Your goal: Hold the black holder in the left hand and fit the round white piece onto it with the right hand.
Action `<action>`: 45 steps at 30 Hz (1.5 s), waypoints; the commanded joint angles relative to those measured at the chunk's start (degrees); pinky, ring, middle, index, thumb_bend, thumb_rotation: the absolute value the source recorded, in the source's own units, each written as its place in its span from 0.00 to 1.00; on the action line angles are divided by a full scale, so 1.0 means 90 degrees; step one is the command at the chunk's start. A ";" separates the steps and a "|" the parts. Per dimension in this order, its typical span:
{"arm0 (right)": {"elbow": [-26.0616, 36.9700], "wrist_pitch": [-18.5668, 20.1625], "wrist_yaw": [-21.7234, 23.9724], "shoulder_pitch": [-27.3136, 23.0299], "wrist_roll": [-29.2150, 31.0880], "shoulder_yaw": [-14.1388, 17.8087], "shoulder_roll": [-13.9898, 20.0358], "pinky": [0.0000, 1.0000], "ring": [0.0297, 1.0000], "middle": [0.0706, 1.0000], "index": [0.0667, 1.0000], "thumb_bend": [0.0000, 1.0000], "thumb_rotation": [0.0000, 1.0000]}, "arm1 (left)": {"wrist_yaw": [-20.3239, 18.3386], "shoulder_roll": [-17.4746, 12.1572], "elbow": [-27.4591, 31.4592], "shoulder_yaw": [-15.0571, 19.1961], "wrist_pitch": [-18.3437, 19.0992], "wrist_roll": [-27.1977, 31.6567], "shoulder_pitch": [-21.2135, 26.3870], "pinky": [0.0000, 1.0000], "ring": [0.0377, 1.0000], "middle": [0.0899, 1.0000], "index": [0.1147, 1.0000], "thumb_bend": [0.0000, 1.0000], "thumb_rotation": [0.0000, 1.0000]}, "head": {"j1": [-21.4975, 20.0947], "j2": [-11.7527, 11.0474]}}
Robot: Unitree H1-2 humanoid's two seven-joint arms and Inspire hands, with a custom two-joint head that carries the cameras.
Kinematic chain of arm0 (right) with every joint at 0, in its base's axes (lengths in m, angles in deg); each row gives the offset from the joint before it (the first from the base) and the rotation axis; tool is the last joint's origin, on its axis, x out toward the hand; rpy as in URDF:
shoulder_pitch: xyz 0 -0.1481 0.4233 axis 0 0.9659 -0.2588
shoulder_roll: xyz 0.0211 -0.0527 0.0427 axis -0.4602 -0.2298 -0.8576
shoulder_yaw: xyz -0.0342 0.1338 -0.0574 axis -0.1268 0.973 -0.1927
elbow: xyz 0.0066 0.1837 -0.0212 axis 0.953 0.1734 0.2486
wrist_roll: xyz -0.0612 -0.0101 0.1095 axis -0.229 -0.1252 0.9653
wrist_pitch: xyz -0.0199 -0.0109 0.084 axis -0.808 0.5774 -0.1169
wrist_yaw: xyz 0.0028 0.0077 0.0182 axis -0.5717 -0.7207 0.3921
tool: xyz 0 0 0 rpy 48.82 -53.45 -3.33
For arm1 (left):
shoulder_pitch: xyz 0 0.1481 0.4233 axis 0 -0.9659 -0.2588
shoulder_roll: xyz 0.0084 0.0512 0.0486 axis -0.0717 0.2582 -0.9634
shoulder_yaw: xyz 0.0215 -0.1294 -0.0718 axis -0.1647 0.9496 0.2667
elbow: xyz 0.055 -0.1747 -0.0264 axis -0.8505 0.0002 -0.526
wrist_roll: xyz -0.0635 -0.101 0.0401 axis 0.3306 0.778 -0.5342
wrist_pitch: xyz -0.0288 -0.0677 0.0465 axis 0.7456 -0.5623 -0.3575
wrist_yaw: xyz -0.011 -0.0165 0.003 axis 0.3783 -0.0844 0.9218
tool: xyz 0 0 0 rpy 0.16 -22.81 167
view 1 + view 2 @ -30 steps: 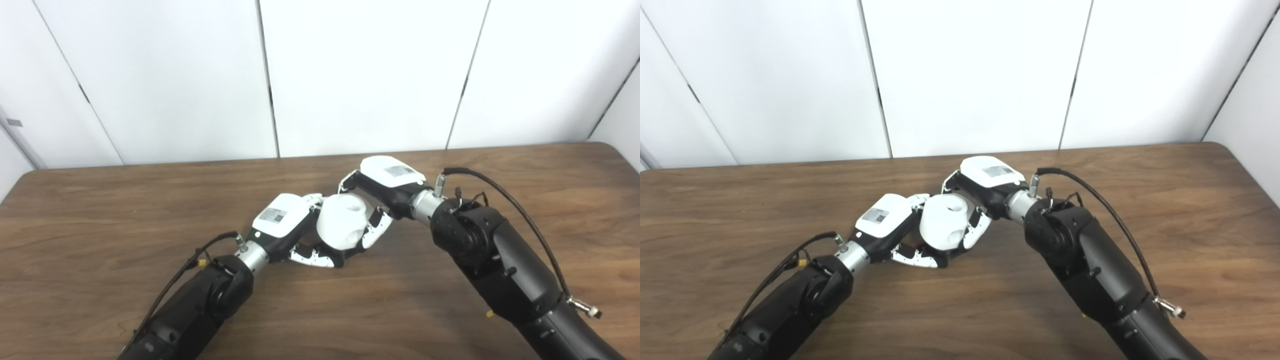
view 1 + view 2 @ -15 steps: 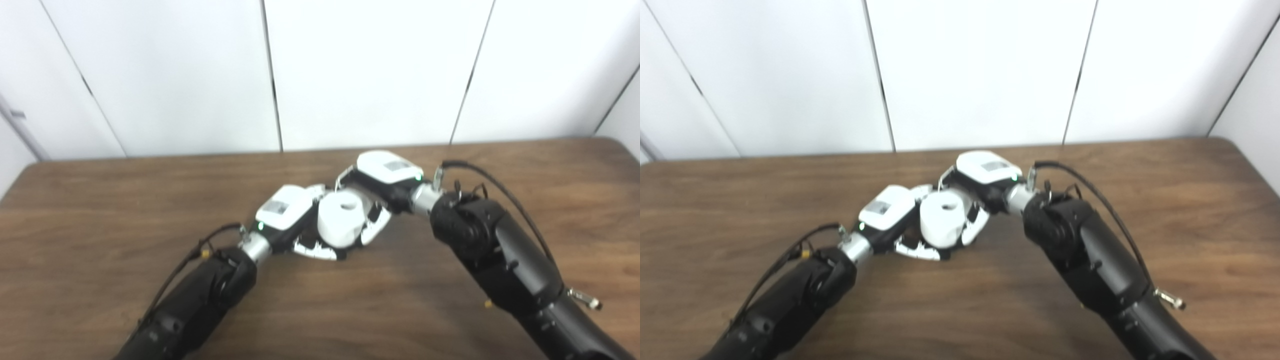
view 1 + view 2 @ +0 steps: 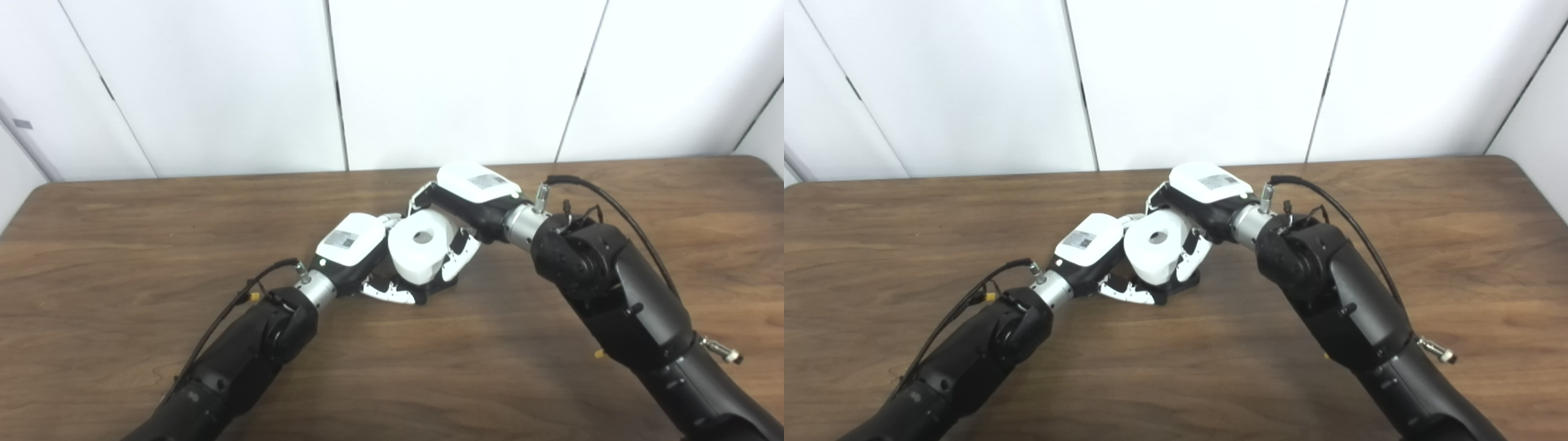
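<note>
Atop each hand [image 3: 352,245] [image 3: 474,190] sits a small label, print unreadable.

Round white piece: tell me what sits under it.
Under the round white piece a black holder edge shows; fingers of the left hand cover the rest.

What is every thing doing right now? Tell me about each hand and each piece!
left hand: shut on the black holder, low on the table.
right hand: shut on the round white piece.
round white piece: upright, hole facing up, held just above the holder.
black holder: mostly hidden under the white piece.
table: bearing the left hand.
</note>
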 commanded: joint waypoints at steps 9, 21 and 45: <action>0.0166 -0.0223 -0.0316 -0.0454 0.0121 0.0286 -0.0068 0.72 0.74 0.70 0.45 0.52 0.14 | -0.0629 -0.0113 -0.0503 -0.0212 0.0210 -0.0174 -0.0308 0.69 0.88 0.83 0.41 0.52 0.08 | -0.0003 0.0007; 0.0156 -0.0122 -0.0315 -0.0458 0.0103 0.0331 -0.0032 0.70 0.75 0.71 0.45 0.52 0.14 | -0.0696 -0.0161 -0.0407 -0.0207 0.0222 -0.0165 -0.0335 0.69 0.87 0.84 0.41 0.52 0.08 | -0.0018 0.0051; -0.0267 -0.0128 -0.0353 -0.0214 0.0045 0.0271 -0.0008 0.76 0.77 0.72 0.45 0.52 0.14 | -0.0776 -0.0228 -0.0249 -0.0194 0.0285 -0.0161 -0.0377 0.68 0.87 0.83 0.41 0.52 0.08 | -0.0009 0.0120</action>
